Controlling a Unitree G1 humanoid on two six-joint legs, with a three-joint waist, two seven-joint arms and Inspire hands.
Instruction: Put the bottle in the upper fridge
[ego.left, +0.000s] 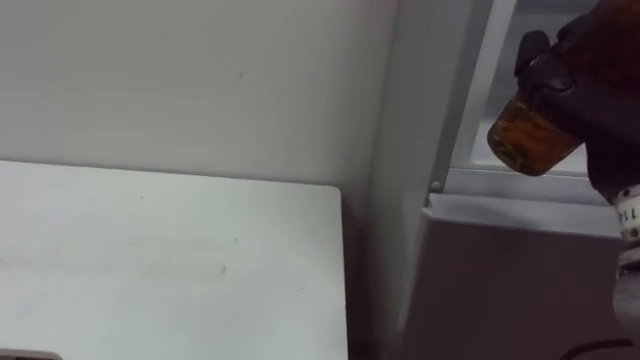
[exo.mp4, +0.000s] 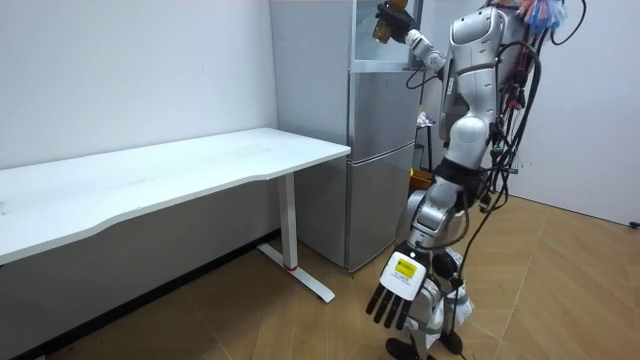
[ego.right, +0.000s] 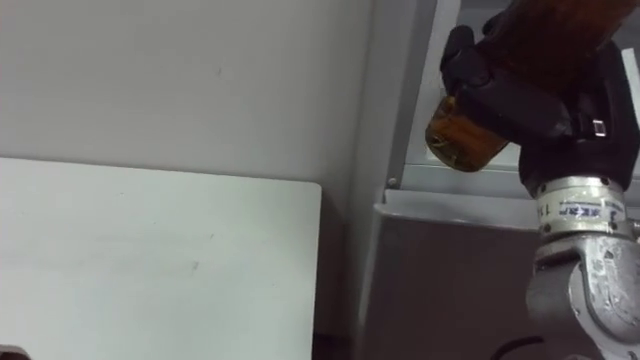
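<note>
An amber bottle (ego.left: 528, 138) (ego.right: 462, 140) is held tilted, its round base toward me, with my right hand (ego.left: 590, 85) (ego.right: 535, 95) shut on it. It hangs at the front of the open upper fridge compartment (ego.left: 482, 70), just above the ledge (ego.right: 450, 180) that tops the lower door. In the room view I stand facing the grey fridge (exo.mp4: 380, 150), right arm raised, the bottle (exo.mp4: 382, 28) at the fridge's top. My left hand (exo.mp4: 398, 290) hangs low by my leg, fingers straight.
A white table (ego.left: 170, 260) (exo.mp4: 160, 175) stands directly left of the fridge, against the pale wall. The lower fridge door (ego.left: 510, 285) is closed. Wooden floor lies around me in the room view.
</note>
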